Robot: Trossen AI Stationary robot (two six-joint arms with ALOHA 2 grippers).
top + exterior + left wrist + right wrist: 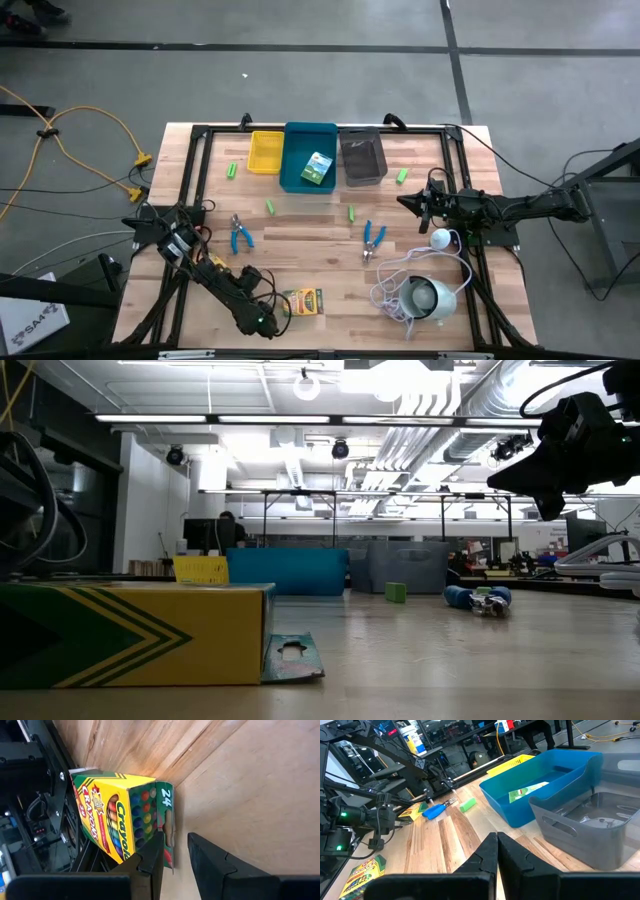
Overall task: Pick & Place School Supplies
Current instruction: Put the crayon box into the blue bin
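While the left gripper (175, 852) sits low at the near table edge, jaws partly apart, w/ the crayon box (120, 817) flap at its fingertips, box lies flat on the table (320, 240). Can't tell if flap's pinched. Right gripper (497, 851) closed, empty, by the grey bin (590, 827). 2nd box (318, 168) in blue bin (296, 150).

Crayon box (117, 815) — "Crayola", "24"

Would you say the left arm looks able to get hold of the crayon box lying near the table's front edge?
Probably yes. The left gripper is right at the crayon box, its jaws part-open around the box's open end flap, with only bare table nearby.
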